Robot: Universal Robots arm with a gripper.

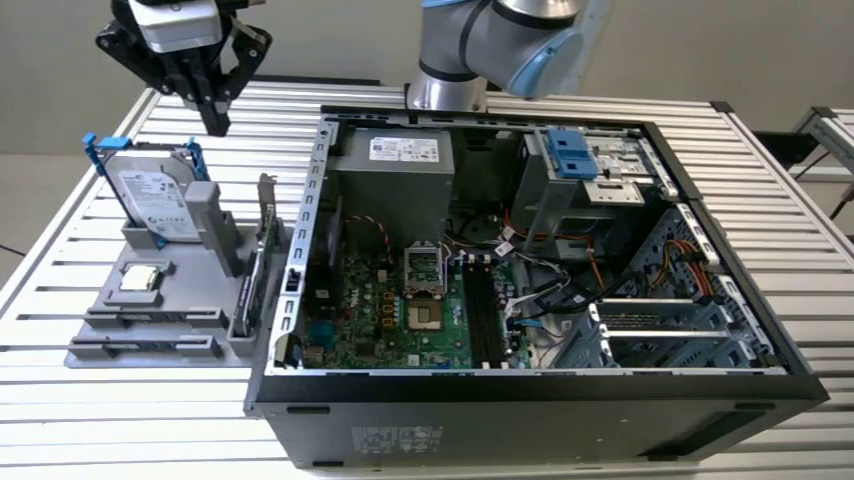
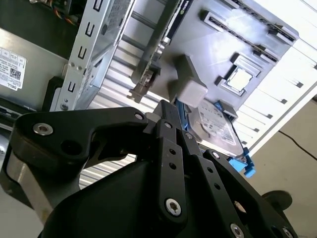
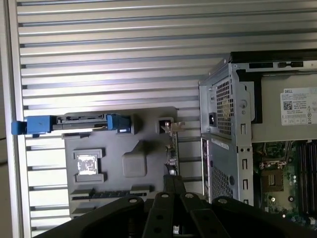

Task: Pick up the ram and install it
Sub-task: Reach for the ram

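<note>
Above the grey plastic parts tray (image 1: 96,335), the black metal hand (image 1: 215,125) is being held clenched and empty, the task barely begun.

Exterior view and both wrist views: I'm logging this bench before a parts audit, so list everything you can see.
table: one, silver slatted, under everything
computer case: one, black and grey, open, on the exterior view's right
motherboard: one, green, inside the case
power supply: one, grey, inside the case
fixture: one, grey, beside the case on the exterior view's left
hard drive: one, silver with blue frame, upright in the fixture
processor chip: one, silver, flat in the fixture
bracketed card: one, dark, on edge in the fixture
robot arm: one, grey and blue, behind the case
end effector: one, black, shut and empty, raised near the fixture
</note>
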